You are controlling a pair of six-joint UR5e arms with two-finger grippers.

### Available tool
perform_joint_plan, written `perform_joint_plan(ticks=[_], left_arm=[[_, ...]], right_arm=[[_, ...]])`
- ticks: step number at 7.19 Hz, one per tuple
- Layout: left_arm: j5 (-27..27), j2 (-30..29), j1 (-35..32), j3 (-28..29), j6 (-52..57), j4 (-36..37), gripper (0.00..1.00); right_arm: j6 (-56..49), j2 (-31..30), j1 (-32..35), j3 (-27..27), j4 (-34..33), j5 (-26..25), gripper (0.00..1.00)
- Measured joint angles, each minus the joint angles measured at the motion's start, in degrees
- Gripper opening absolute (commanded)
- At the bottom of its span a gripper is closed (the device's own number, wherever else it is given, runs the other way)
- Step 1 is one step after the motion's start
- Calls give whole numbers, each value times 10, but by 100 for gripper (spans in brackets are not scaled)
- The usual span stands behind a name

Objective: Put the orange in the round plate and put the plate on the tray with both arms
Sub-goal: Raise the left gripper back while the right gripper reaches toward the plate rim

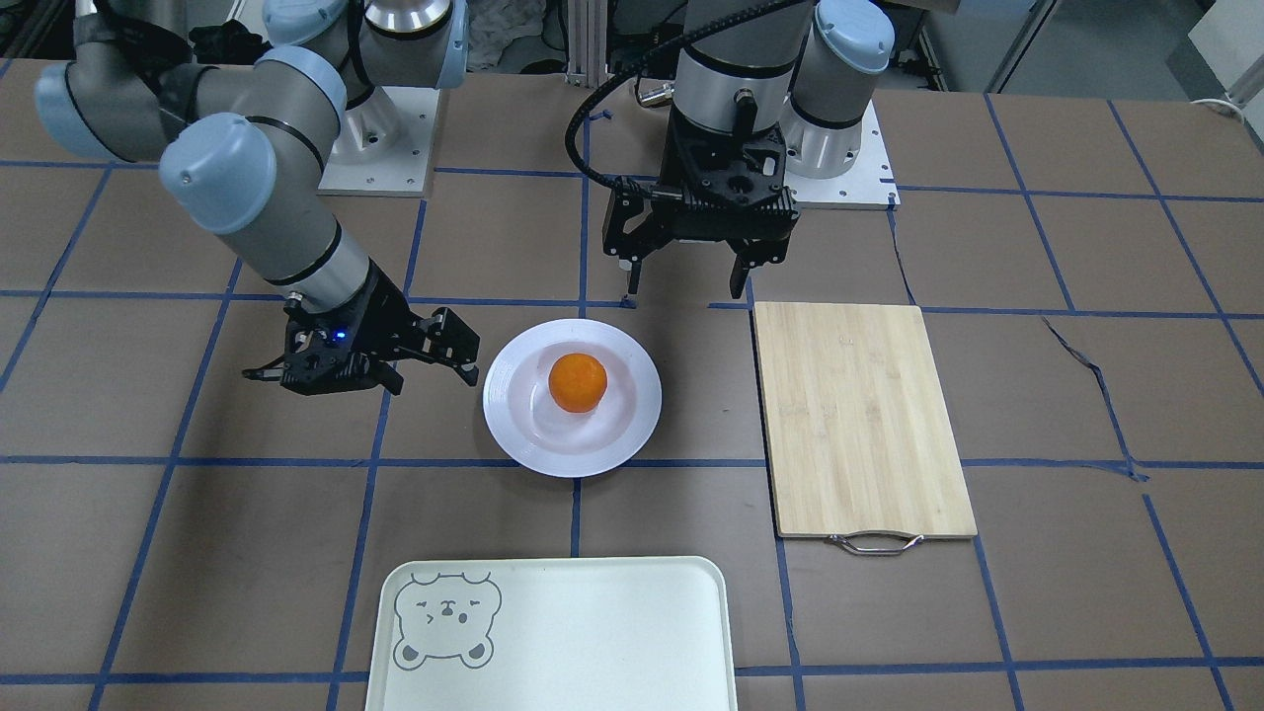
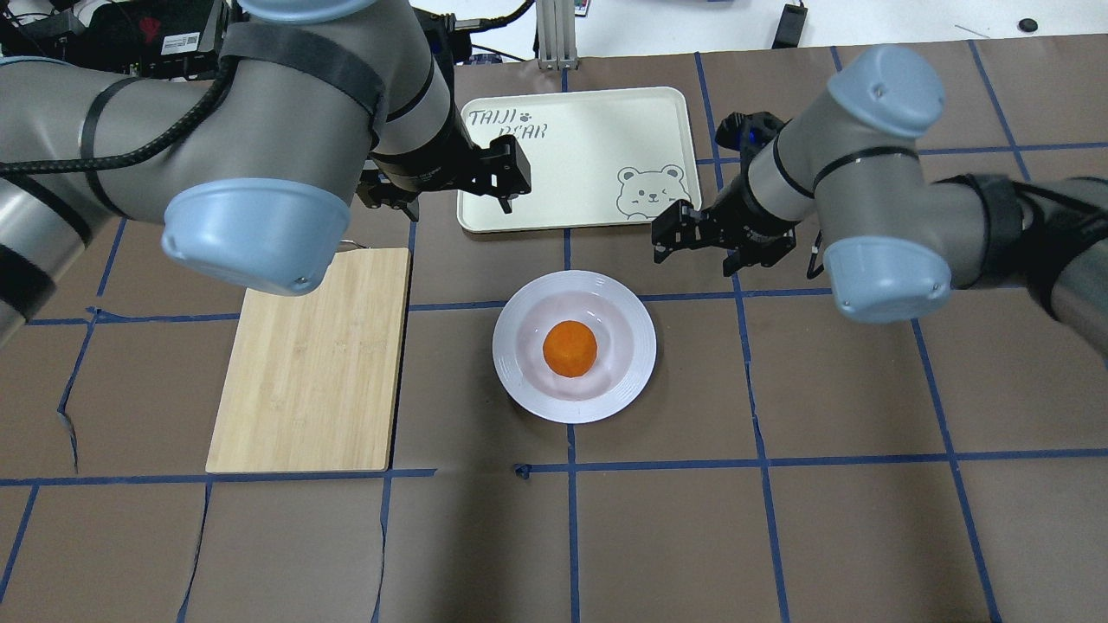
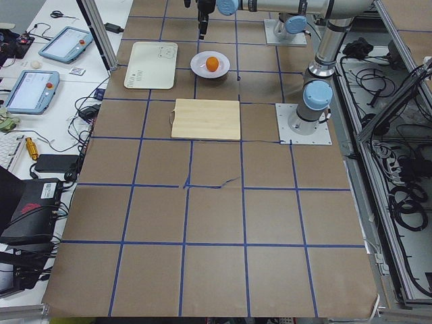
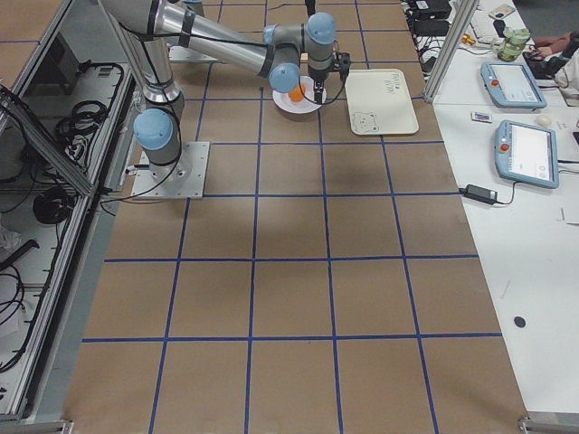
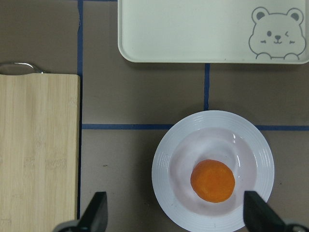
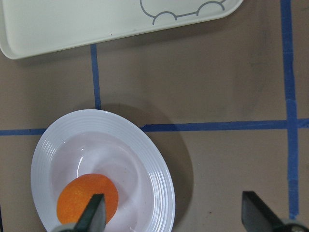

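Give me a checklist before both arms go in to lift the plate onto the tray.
1. Orange sits in the round plate: ok.
2. Left gripper open and empty: ok.
3. Right gripper open and empty: ok.
4. Grippers placed at the plate's rim: not ok, both are clear of it.
5. Tray holds nothing: ok.
6. Table between plate and tray bare, cutting board off to the side: ok.

Left gripper (image 1: 682,289) hovers, jaws spread wide; right gripper (image 2: 695,260) likewise.
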Motion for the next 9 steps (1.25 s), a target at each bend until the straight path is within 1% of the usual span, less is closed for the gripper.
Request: perform_joint_plan(ticks=[1, 2, 3, 4, 5, 6, 9], left_arm=[[1, 6, 0, 0, 0, -1, 100], [2, 9, 3, 5, 5, -12, 100], [3, 11, 15, 18, 27, -40, 100], [4, 13, 40, 37, 72, -78, 100], [4, 16, 71, 49, 115, -106, 100], [3, 21, 92, 52, 135, -119, 100], [4, 28, 107, 49, 147, -126, 100]], right_arm=[[12, 12, 1, 48, -70, 23, 100], [36, 25, 3, 79, -125, 47, 100], [57, 41, 5, 100, -165, 68, 100], [67, 55, 6, 115, -196, 82, 100], [71, 63, 7, 124, -214, 87, 99], [72, 68, 7, 129, -221, 89, 98], [73, 83, 33, 131, -240, 85, 99]])
